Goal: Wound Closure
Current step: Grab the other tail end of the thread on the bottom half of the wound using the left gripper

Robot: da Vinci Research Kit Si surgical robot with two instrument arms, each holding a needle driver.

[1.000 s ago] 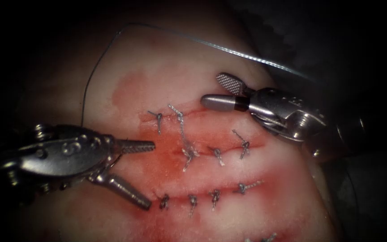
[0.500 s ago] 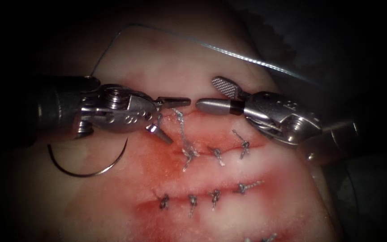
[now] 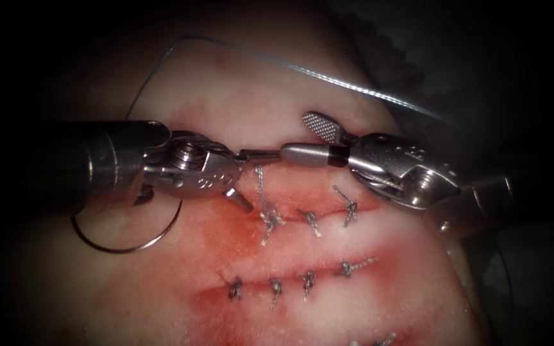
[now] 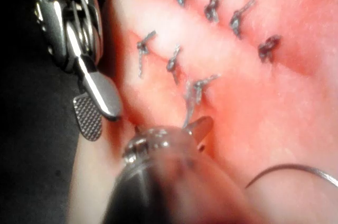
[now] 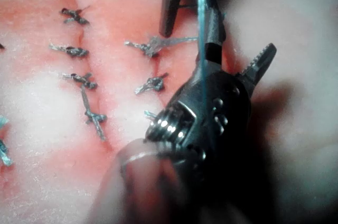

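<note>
The tissue (image 3: 238,102) carries an upper cut (image 3: 315,192) closed by several knotted stitches. My left tool (image 3: 258,181) stands open at that cut's left end, over the leftmost stitch, holding nothing. Its upper jaw tip meets the lower jaw tip of my right tool (image 3: 297,136), which is open and empty just above the cut. The curved needle (image 3: 123,247) lies free on the tissue left of the cut, partly under the left tool's shaft, not in the tissue. Its thread (image 3: 328,78) arcs over the far side. In the left wrist view the needle (image 4: 296,171) rests on the tissue.
A second stitched cut (image 3: 290,279) runs below the first, and red fluid (image 3: 226,230) stains the tissue around both. In the right wrist view the thread (image 5: 200,23) crosses in front of my right tool (image 5: 211,108).
My left tool rose from the lower left to the upper cut's left end, uncovering the needle, then edged right until its jaw tip met the right tool's. The right tool barely moved.
</note>
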